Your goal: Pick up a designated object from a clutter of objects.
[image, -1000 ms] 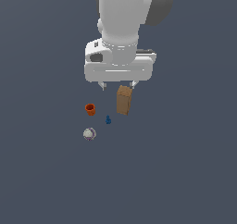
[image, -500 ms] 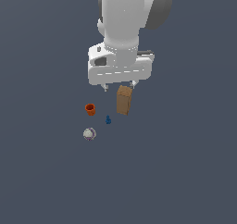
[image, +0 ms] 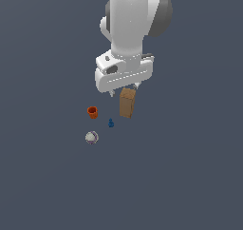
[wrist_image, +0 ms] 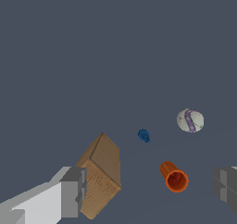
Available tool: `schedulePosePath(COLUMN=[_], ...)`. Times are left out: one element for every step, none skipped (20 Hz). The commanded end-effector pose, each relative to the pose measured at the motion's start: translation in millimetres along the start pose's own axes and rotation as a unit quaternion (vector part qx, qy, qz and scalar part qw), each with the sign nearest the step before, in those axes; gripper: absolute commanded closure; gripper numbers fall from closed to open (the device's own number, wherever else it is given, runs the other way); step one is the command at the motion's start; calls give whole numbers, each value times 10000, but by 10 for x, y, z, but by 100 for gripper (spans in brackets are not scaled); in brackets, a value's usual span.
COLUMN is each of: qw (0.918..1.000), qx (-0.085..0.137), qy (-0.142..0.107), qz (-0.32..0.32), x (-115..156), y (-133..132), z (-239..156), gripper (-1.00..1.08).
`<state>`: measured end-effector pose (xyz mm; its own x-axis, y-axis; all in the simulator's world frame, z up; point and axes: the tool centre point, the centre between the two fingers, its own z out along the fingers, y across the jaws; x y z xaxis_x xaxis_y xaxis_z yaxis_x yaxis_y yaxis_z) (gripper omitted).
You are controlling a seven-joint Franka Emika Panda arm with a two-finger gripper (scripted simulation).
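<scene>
Wrist view: our end effector point(wrist_image: 148, 190), spread wide, has one finger beside the box point(wrist_image: 99, 174); we should centre before closing.

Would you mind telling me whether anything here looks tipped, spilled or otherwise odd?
Nothing stands out. The brown box stands upright, the orange cup sits mouth up, and the blue item and ball lie apart, undamaged.

box point(image: 126, 103): plain brown, cardboard-like
cup point(image: 92, 112): orange
figure point(image: 111, 123): blue
ball point(image: 91, 138): whitish, 1 purple stripe
arm point(image: 130, 29): white, grey
floor point(image: 190, 167): dark slate
</scene>
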<state>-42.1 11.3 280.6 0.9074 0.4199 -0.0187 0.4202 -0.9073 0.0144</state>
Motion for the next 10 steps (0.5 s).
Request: schedulePosePath(qw=[9994,9989,9981,9972,9961,9949,9934,9918,9900,9880], qx=[4,6,8,10,11,13,14,16,17,18], qy=[9,12,15,18,22,25,29,32,36,39], qz=[-342,-476,-610,-744,-878,-1011,-1144,-1277,-1410,-1542], x=[-57,-80,-103,-127,-151,-176,-200,-226,-251,-277], y=[-52,-72,-93,-113,-134,-155,-175,-196,-217,-237], z=[77,107,137,167,197,227,256,286,316,345], gripper=[-92,-92,-92,-92,-92,-92,-92,-92,-92,-92])
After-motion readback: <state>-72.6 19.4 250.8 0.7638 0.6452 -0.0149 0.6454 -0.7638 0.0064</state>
